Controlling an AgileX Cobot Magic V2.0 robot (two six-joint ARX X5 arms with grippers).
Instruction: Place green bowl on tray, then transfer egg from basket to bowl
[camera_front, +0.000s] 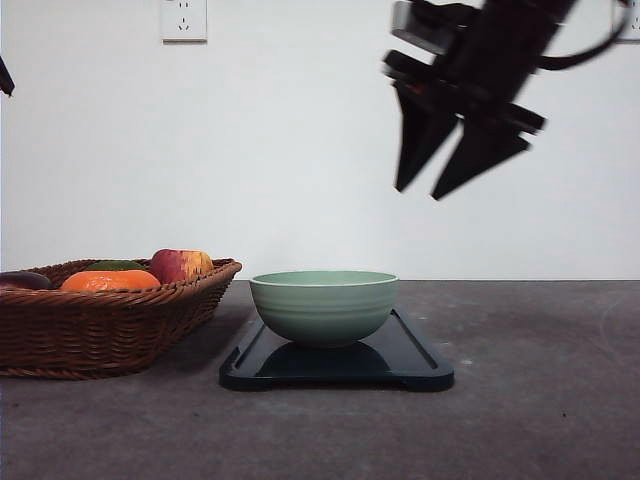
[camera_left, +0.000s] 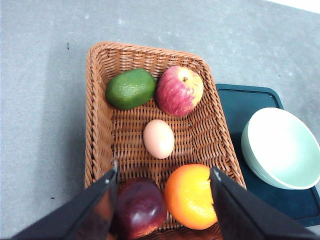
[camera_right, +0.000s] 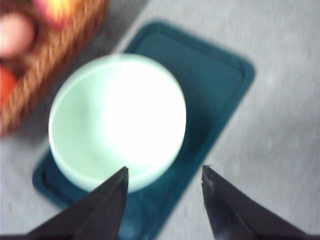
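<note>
- The basket (camera_front: 110, 320) sits at the left of the grey table (camera_front: 520, 400). From the front its woven side hides most of what it holds; the tops of an orange (camera_front: 110, 281), a green fruit (camera_front: 113, 265), an apple (camera_front: 181, 265) and a dark fruit (camera_front: 22, 280) rise above the braided rim.
- The left wrist view looks down into the basket (camera_left: 100, 125) and shows what the front view hides: the egg (camera_left: 158, 139) lies on the weave in the middle, apart from the four fruits around it. The green fruit (camera_left: 130, 88) and the red-and-yellow apple (camera_left: 179, 90) lie touching at one end. The orange (camera_left: 191, 196) and a dark purple-red fruit (camera_left: 140, 209) lie at the other end.
- The left gripper (camera_left: 164, 176) hovers over the basket's orange end, its two dark fingers spread wide with nothing between them.
- The tray (camera_front: 410, 360) lies just right of the basket, flat on the table. The green bowl (camera_front: 324, 306) stands upright on the tray's left part, near the basket.
- The left wrist view catches the bowl (camera_left: 282, 147) pale and empty inside, on the tray (camera_left: 240, 105).
- The right wrist view, blurred, also looks down into the empty bowl (camera_right: 117, 120) on the tray (camera_right: 210, 85), with the basket's rim (camera_right: 45, 75) beside it.
- The right gripper (camera_front: 415, 192) hangs high in the air above and right of the bowl, well clear of it, fingers parted and empty. In its own wrist view the gripper (camera_right: 165, 174) is likewise spread over the tray's near edge.
</note>
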